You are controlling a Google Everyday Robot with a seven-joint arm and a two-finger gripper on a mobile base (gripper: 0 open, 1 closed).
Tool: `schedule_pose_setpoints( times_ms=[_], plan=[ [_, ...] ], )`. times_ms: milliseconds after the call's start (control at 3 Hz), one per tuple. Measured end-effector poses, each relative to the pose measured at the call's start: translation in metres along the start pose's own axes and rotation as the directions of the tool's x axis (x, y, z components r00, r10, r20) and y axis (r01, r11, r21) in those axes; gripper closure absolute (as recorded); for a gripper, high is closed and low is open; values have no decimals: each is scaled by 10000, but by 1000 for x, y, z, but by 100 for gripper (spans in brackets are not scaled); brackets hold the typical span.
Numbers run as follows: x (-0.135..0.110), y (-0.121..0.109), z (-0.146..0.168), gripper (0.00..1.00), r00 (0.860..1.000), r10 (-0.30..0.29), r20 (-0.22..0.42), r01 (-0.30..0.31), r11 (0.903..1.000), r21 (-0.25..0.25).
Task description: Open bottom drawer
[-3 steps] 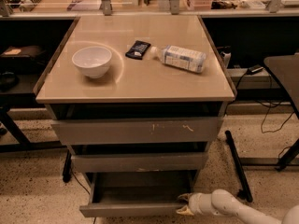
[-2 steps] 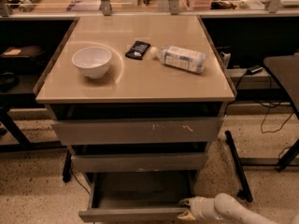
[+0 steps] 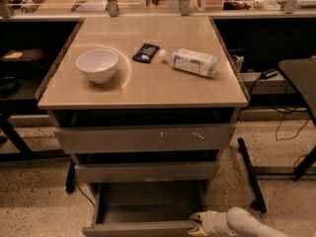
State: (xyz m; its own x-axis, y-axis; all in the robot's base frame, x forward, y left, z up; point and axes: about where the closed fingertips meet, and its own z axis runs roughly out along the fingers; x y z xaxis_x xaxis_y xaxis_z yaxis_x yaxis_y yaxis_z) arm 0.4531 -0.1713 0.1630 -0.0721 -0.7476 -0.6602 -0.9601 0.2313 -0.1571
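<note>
The bottom drawer (image 3: pixel 140 228) is the lowest grey front under the table. It is pulled out, and its flat grey tray floor (image 3: pixel 148 201) shows behind the front. My gripper (image 3: pixel 196 224) is at the drawer front's right end, on a white arm that comes in from the lower right. Its pale fingertips (image 3: pixel 195 216) sit against the top right corner of the front. The mid-width drawer front (image 3: pixel 145 172) and the widest, scratched front (image 3: pixel 143 138) above it are pushed in.
On the tan tabletop (image 3: pixel 143 90) stand a white bowl (image 3: pixel 97 65), a dark packet (image 3: pixel 145 53) and a plastic bottle lying on its side (image 3: pixel 190 61). A black stand leg (image 3: pixel 252 174) runs along the floor to the right. Shelves and cables lie behind.
The bottom drawer has slid further out toward the camera, and my gripper has moved with it, down.
</note>
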Motion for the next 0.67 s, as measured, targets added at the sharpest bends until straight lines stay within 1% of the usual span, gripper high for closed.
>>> schedule_pose_setpoints(
  times_ms=[333,667],
  plan=[
    [-2,1,0,100,10000,0,0,0,10000,0],
    [2,13,-4,100,9999,123,-9,-123,9999,-78]
  ],
)
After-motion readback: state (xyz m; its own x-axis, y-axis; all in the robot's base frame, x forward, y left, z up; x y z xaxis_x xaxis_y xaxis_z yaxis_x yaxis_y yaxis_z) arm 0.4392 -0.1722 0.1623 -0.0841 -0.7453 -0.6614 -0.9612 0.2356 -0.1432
